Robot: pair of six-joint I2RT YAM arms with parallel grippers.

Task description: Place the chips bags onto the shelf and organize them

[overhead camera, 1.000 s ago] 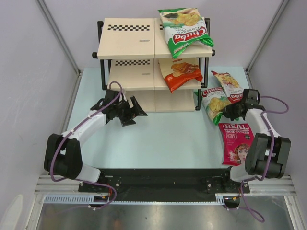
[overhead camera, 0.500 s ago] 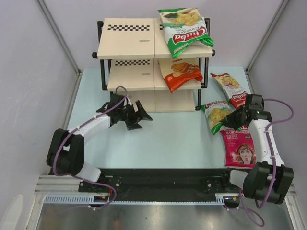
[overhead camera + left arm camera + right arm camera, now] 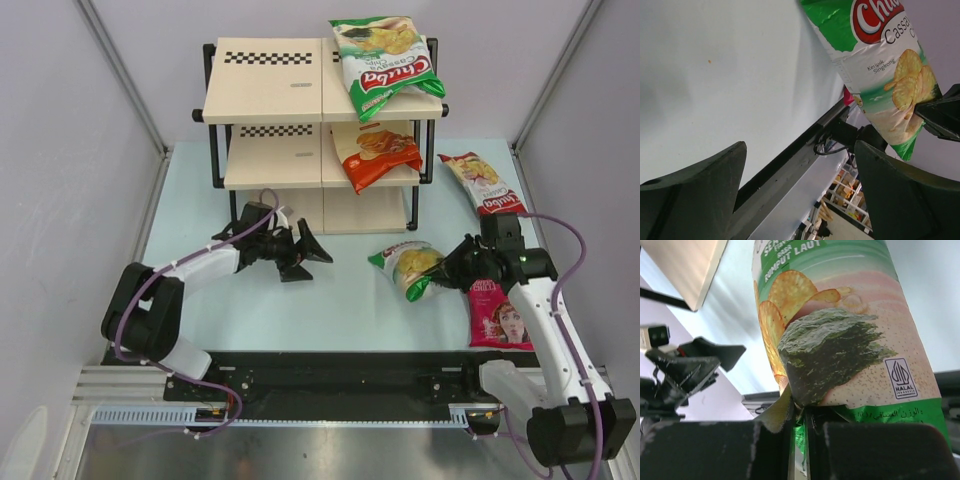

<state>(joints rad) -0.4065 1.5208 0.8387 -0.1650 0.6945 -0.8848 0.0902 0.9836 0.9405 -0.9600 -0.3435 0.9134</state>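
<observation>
My right gripper point(image 3: 447, 268) point(image 3: 801, 426) is shut on the bottom seam of a green-and-white Chuba chips bag point(image 3: 408, 268) point(image 3: 840, 330) and holds it above the table's middle, in front of the shelf point(image 3: 270, 80). Left of it, my left gripper point(image 3: 316, 254) point(image 3: 800, 150) stands open and empty, pointing at that bag point(image 3: 880, 65) across a gap. Another green Chuba bag point(image 3: 385, 62) lies on the top board's right end. An orange bag point(image 3: 375, 152) sits on the middle tier. A red-and-white bag point(image 3: 483, 182) and a magenta bag point(image 3: 497, 315) lie on the table at the right.
The shelf's black frame posts point(image 3: 413, 205) stand just behind the held bag. Grey walls close in both sides, and a black rail point(image 3: 330, 375) runs along the table's near edge. The left halves of the shelf boards point(image 3: 262, 162) carry nothing.
My right gripper has carried the green bag leftward from beside the red-and-white bag to the table's middle. My left gripper has moved right toward it, still open.
</observation>
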